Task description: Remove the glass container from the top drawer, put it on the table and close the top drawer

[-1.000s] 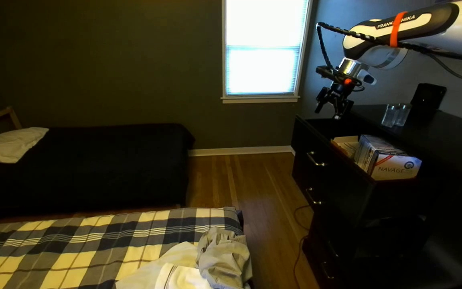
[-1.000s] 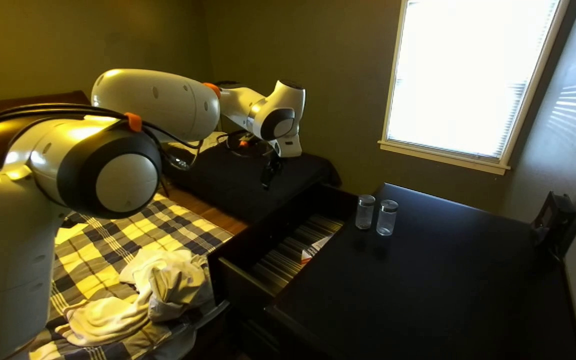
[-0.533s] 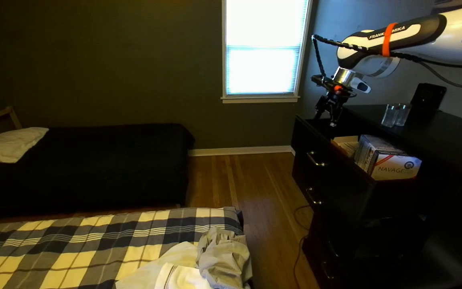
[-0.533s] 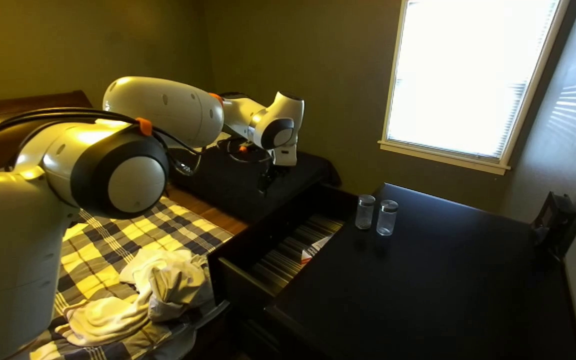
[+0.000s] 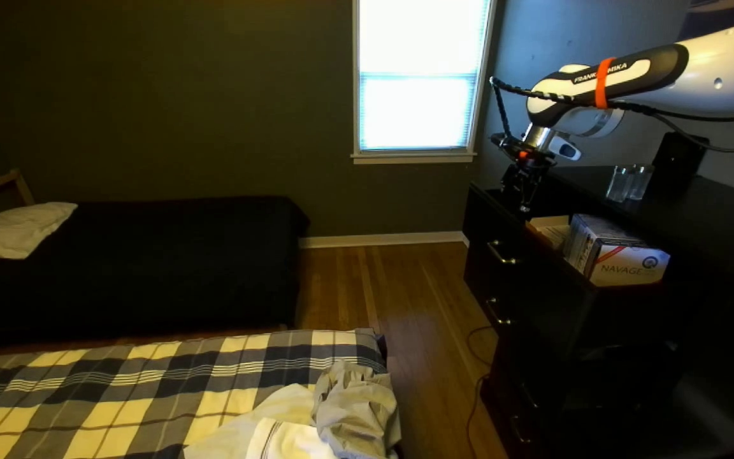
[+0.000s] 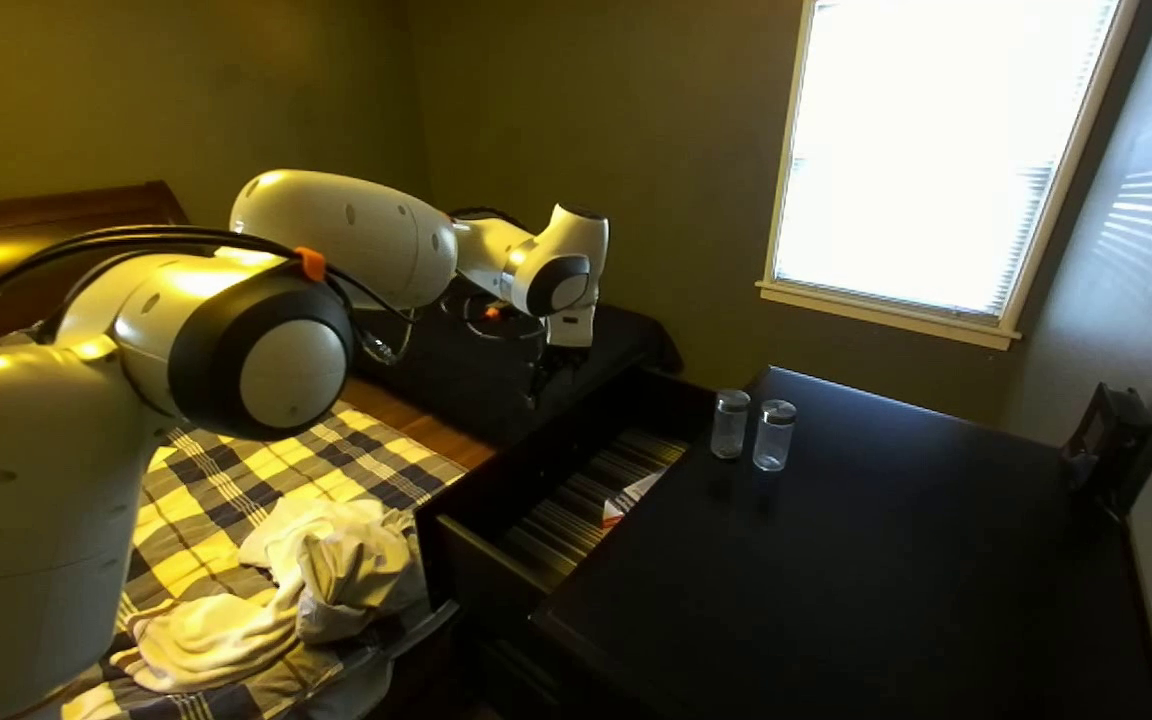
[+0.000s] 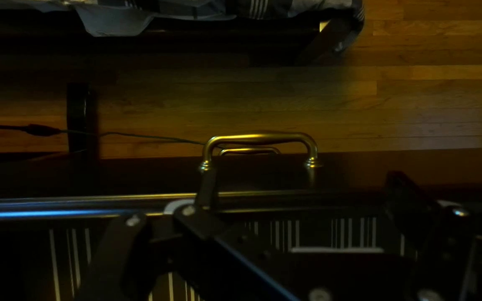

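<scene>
1. Two glass jars (image 6: 730, 430) (image 6: 773, 443) stand upright on the dresser top (image 6: 886, 560), right of the claw (image 7: 303, 182) in both exterior views.
2. The claw, released, fingers (image 7: 406, 196) spread, hangs above the pulled-out top drawer (image 5: 536, 268).
3. Lower right of the claw in an exterior view: a white box (image 5: 628, 264).

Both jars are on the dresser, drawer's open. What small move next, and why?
Probably move the gripper outward past the front of the top drawer, ready to push it shut: it stands open, two glass jars sit on the dresser top, and in the wrist view the fingers overlap the drawer's front edge.
</scene>
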Motion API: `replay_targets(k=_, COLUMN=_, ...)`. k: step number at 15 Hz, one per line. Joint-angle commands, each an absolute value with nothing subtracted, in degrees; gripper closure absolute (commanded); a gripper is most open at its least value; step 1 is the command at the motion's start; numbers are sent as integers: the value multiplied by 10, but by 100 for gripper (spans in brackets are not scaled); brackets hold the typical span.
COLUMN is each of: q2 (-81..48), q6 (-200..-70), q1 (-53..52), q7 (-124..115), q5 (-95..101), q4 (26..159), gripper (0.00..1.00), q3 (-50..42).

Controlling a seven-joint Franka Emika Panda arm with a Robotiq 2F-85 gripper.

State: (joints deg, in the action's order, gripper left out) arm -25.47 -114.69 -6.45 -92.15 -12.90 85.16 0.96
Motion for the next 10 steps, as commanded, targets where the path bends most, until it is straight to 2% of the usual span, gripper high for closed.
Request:
replay_targets(k=1, q2=-258, q6=-1166, q1=-74, q7=-952, q5=-111, q4=865, gripper=0, q3=0)
replay_targets(k=10, q2=-262, q6=-1188, q1=-71, q7=-937, q5=-90, q4=878, gripper=0, q3=-4)
